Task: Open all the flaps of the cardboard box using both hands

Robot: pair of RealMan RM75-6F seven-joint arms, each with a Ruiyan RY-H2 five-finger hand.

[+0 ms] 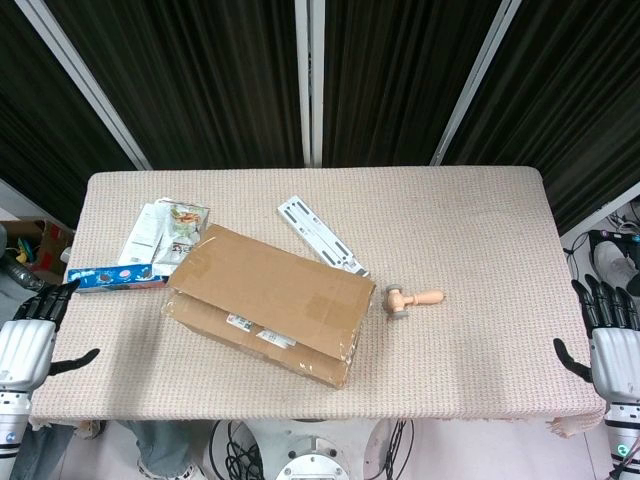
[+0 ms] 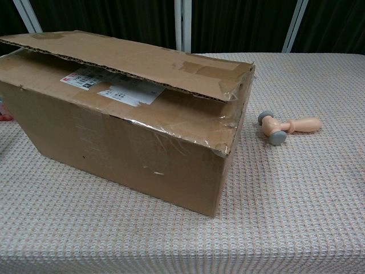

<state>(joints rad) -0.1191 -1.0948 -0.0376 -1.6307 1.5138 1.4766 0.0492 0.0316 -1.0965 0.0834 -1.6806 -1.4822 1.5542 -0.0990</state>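
The cardboard box (image 1: 265, 305) (image 2: 131, 125) lies at the middle of the table, turned at an angle. Its far top flap (image 2: 131, 60) lies over the opening, slightly raised at its near edge. The near flap with white labels (image 2: 108, 88) sits folded down under it. My left hand (image 1: 30, 335) hangs at the table's left edge, fingers spread, holding nothing. My right hand (image 1: 610, 335) stands at the right edge, fingers also apart and empty. Both hands are well away from the box. Neither hand shows in the chest view.
A small wooden mallet (image 1: 412, 299) (image 2: 285, 127) lies just right of the box. A white metal rail (image 1: 322, 234) lies behind the box. Leaflets (image 1: 168, 228) and a blue packet (image 1: 115, 276) sit at the back left. The beige table cover (image 1: 480, 220) spans the table.
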